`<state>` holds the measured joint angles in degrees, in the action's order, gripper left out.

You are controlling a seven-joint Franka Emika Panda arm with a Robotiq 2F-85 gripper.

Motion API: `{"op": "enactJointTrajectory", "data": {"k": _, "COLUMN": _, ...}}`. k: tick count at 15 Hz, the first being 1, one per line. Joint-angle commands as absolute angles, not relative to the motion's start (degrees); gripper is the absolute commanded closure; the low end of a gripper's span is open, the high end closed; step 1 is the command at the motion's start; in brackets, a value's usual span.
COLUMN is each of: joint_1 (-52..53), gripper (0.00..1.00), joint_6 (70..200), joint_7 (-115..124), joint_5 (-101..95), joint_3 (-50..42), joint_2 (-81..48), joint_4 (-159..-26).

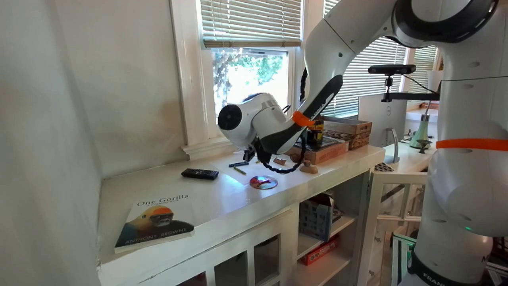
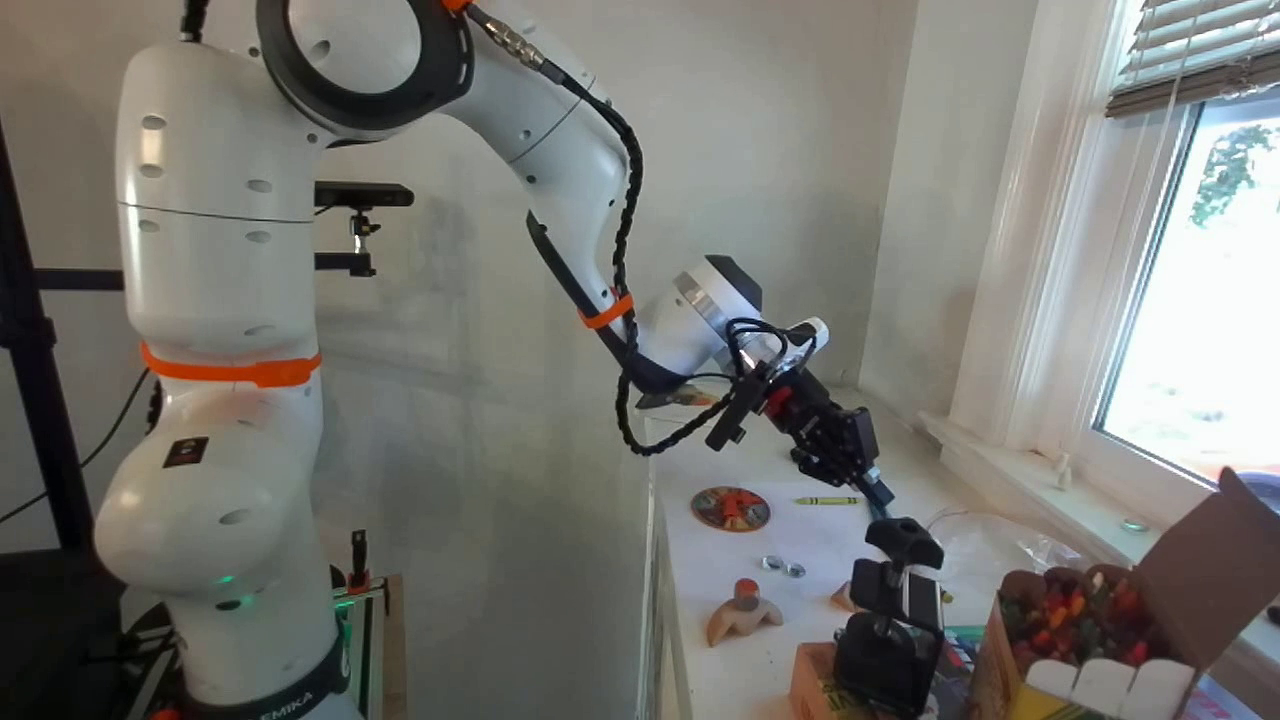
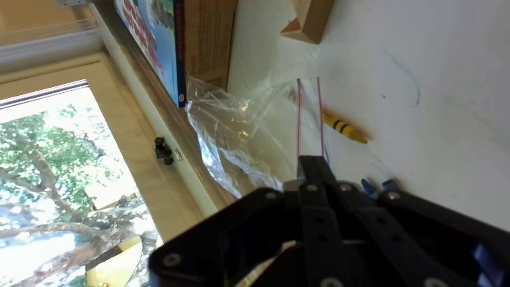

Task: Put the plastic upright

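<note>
Above a white counter [image 1: 222, 204], the gripper [image 3: 314, 160] is clenched at the edge of a clear plastic bag [image 3: 251, 129]; whether it is pinched cannot be told. The bag is spread near the windowsill [image 2: 1000, 464], with a yellow crayon [image 3: 346, 128] partly seen through it.
</note>
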<state>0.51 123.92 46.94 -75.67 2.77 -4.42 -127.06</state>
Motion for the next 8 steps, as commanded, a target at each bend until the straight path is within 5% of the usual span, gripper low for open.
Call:
{"op": "enactJointTrajectory", "data": {"k": 1, "joint_1": 0.6, "gripper": 1.0, "joint_6": 126.1, "joint_7": 47.2, "joint_5": -75.8, "joint_3": 2.1, "joint_2": -6.9, "joint_4": -125.5}}
{"op": "enactJointTrajectory", "data": {"k": 8, "joint_1": -0.7, "gripper": 1.0, "joint_6": 130.3, "joint_7": 47.5, "joint_5": -75.3, "joint_3": 0.5, "joint_2": -9.9, "joint_4": -123.7}}
